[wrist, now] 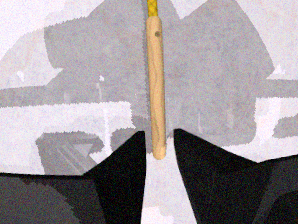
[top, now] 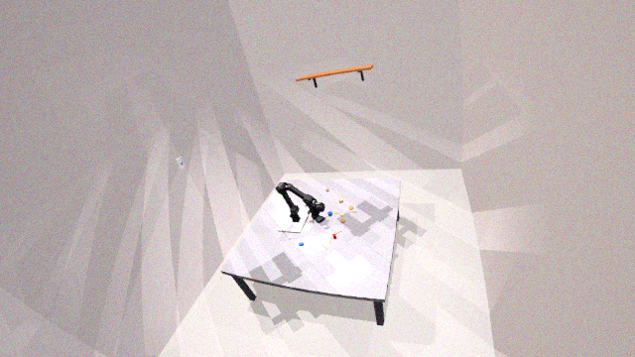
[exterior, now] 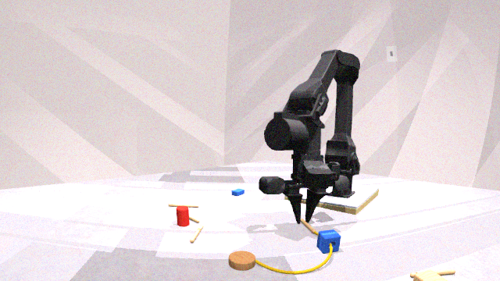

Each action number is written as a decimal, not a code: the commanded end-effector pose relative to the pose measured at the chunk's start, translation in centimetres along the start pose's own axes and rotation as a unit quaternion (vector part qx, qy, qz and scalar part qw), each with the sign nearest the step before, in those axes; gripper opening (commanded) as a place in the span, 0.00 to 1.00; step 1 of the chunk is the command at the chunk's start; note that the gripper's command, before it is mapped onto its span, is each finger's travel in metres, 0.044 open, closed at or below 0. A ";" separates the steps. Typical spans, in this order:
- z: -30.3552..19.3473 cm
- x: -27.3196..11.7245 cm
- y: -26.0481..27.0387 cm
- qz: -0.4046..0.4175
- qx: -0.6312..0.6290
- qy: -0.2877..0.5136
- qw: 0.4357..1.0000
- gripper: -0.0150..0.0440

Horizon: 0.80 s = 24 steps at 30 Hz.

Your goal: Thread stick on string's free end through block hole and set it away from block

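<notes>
Threaded through: a yellow string (exterior: pixel 295 272) (wrist: pixel 152 7) runs from a round wooden button (exterior: pixel 242 260) into the hole of a blue block (top: pixel 329 213) (exterior: pixel 329 241) on the desk (top: pixel 347 268) (exterior: pixel 117 242), and comes out on the far side to meet its thin wooden stick (exterior: pixel 309 226) (wrist: pixel 156 90). In the exterior view, the button sits toward eight o'clock from the block, and the stick points away toward ten.

The wrist view shows the gripper (top: pixel 319 218) (exterior: pixel 303 222) (wrist: pixel 158 136) slightly spread, its fingertips straddling the stick's free end with a gap on either side. String leaves the other end at twelve o'clock; the block is out of that frame. Whether the stick lies fully flat is hard to tell.

At the lower edge of the exterior view, toward five o'clock, a pale wooden piece (exterior: pixel 430 276) is cut off. A red cylinder (top: pixel 334 236) (exterior: pixel 183 216), toward nine o'clock from the block, partly hides a loose stick (exterior: pixel 194 220). From overhead, the small pieces are too tiny to read clearly.

The black arm (top: pixel 298 190) (exterior: pixel 344 101) rises from its base, bends at a high elbow and slopes down, fingers aimed at the desk.
</notes>
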<state>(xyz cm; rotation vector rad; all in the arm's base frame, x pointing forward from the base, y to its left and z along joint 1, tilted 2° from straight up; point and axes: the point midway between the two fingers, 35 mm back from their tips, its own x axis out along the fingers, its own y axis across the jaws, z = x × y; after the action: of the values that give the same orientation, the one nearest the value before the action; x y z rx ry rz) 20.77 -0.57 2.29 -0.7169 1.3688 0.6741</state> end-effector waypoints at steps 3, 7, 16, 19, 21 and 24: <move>0.4 -2.3 -0.3 -0.001 0.000 0.000 1.000 0.61; 0.6 -7.7 -0.1 0.000 0.000 0.000 1.000 0.61; 0.7 -7.5 -0.3 -0.002 -0.003 -0.002 1.000 0.70; 0.7 -7.5 -0.3 -0.002 -0.003 -0.002 1.000 0.83; 0.7 -7.8 -0.3 -0.002 -0.003 -0.002 1.000 0.92; 0.9 -10.2 -0.2 -0.001 -0.003 -0.001 1.000 1.00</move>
<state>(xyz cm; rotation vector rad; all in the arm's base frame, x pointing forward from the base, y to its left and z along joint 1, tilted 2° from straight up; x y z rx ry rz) 20.53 -0.24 10.53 -0.7195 1.3739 0.6844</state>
